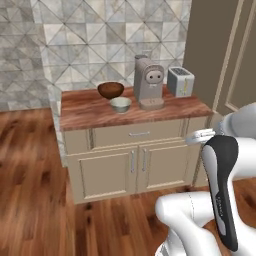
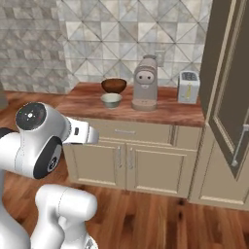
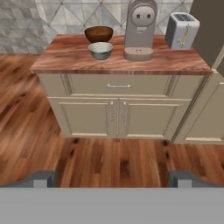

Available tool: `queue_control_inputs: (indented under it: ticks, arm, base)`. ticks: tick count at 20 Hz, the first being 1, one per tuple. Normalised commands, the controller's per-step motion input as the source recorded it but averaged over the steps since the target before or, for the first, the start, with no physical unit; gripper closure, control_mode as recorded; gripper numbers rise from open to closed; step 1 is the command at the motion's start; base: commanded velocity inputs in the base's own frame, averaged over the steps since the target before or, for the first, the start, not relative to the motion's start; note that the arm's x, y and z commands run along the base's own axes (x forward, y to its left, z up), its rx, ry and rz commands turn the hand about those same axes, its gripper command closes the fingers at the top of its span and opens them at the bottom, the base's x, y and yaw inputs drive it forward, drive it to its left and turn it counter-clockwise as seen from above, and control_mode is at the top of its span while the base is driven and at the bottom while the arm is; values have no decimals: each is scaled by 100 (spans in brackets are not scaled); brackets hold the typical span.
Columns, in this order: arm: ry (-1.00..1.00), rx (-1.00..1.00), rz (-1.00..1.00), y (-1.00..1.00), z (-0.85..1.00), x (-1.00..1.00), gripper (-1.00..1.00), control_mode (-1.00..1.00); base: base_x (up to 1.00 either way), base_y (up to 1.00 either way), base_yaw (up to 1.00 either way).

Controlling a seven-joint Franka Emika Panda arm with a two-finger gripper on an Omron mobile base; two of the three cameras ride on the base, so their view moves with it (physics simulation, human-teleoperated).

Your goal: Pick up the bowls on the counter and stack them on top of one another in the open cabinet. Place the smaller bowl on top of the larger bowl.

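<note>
In the left base view, the dark reddish-brown glossy bowl (image 1: 110, 89) stood on the wood-grain surface (image 1: 85, 112), the small pale bowl (image 1: 120, 104) just before it. The right base view agreed. In the hand view, the hand (image 3: 112, 179) was wide open, empty, with both bowls far ahead, slightly left.
</note>
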Motion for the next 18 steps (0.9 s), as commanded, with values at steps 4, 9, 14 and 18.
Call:
queue_control_inputs:
  ticks: [4,9,14,18]
  arm:
    - [0,0,0,0,0,0,-100,100]
    - [0,0,0,0,0,0,-100,100]
    - [0,0,0,0,0,0,-100,100]
    - [0,0,0,0,0,0,-100,100]
  base:
    - [-4,63,0]
    - [-3,58,0]
    - [0,54,0]
    - [1,51,0]
